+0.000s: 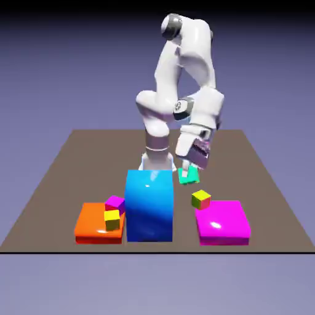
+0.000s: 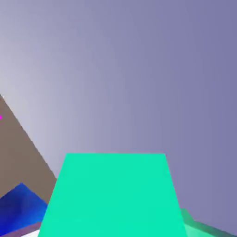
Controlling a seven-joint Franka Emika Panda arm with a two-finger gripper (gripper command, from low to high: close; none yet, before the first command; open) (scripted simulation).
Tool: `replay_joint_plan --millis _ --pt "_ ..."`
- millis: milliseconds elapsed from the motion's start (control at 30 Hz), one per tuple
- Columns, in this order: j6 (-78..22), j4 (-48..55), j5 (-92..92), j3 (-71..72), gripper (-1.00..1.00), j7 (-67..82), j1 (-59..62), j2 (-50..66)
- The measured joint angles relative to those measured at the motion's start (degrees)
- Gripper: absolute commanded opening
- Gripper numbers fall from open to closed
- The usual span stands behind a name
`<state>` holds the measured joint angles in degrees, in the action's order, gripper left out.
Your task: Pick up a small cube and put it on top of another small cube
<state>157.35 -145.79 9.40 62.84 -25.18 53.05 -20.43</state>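
And the pincer point(image 1: 186, 172) has the teal-green cube point(image 2: 113, 196) pinched, the cube filling the hand view's lower middle and hiding the finger tips! In the exterior view it sits behind the blue block point(image 1: 149, 206), toward the exterior view's right; whether it touches the surface point(image 1: 258, 184) is hard to call. It looks stiff, probably light, perhaps a little slick, and hardly fragile; two opposite flat sides, gripped about midway, look the place to take hold. Now the count: one teal-green cube, one small magenta cube point(image 1: 115, 204), two yellowish cubes, one point(image 1: 112, 220) by the magenta one, the other point(image 1: 201, 199) near the magenta slab point(image 1: 223, 223). Add one orange slab point(image 1: 92, 223), one magenta slab and one tall blue block!
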Motion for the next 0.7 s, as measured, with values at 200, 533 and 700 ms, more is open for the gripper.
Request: replay_joint_plan --millis 200,533,700 --pt "-10.57 3.19 -10.57 -9.64 -1.00 -14.89 -0.56 4.95" --pt "-28.18 8.51 -28.18 -25.71 -1.00 -39.75 -1.53 13.20" --pt "-36.98 11.17 -36.90 -33.74 -1.00 -52.24 -1.39 17.32"
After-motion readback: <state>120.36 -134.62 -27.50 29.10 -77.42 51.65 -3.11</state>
